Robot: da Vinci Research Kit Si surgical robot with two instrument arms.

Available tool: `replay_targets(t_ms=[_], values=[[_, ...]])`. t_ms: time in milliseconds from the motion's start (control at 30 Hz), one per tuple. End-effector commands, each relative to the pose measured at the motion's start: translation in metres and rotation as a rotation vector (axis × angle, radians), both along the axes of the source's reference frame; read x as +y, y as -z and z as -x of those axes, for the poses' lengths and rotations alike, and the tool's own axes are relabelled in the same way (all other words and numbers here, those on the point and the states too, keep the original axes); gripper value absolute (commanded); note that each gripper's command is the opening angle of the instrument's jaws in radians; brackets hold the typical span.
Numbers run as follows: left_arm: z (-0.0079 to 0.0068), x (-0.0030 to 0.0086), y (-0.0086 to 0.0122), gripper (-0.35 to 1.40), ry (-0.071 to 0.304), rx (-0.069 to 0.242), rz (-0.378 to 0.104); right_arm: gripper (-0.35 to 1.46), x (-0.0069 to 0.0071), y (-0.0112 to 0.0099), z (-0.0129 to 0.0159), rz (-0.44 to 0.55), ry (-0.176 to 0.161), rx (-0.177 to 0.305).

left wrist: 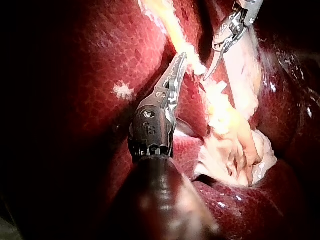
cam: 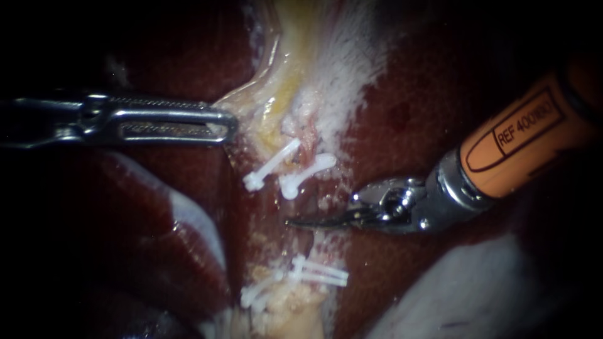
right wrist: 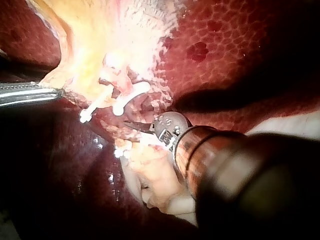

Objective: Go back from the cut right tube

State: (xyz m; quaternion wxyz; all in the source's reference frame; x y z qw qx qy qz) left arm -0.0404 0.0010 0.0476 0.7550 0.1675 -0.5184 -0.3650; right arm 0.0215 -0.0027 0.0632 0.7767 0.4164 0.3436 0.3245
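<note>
Two instruments are showing: left instrument [cam: 217,125], right instrument [cam: 308,221]. Two clips [cam: 271,164] [cam: 308,174] are lying above the right instrument; lower clips [cam: 301,276] are lying below it, number unclear.

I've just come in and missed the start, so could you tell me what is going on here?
My left instrument, jaws shut on it, holds the pale tissue off to the side over the liver. My right instrument rests with its blades shut and empty in the gap between the upper clips and the lower clips.
</note>
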Motion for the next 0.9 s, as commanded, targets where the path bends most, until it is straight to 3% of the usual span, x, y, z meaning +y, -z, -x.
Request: replay_targets(t_ms=[33, 367, 600, 900], values=[[0.0000, 0.0000, 0.0000, -0.21, 0.000, -0.001, 0.000, -0.35, 0.0000, -0.0001, 0.0000, -0.004, -0.002, -0.003], [0.0001, -0.0001, 0.0000, -0.21, -0.002, -0.002, 0.000, -0.35, -0.0004, -0.0004, -0.0002, -0.026, -0.054, -0.034], [0.0001, -0.0001, 0.0000, -0.21, -0.002, -0.002, 0.000, 0.17, -0.0007, -0.0008, -0.0003, -0.028, -0.069, -0.042], [0.0001, -0.0001, 0.0000, -0.21, -0.002, -0.002, 0.000, 0.64, -0.0009, -0.0010, -0.0004, -0.022, -0.078, -0.045]])
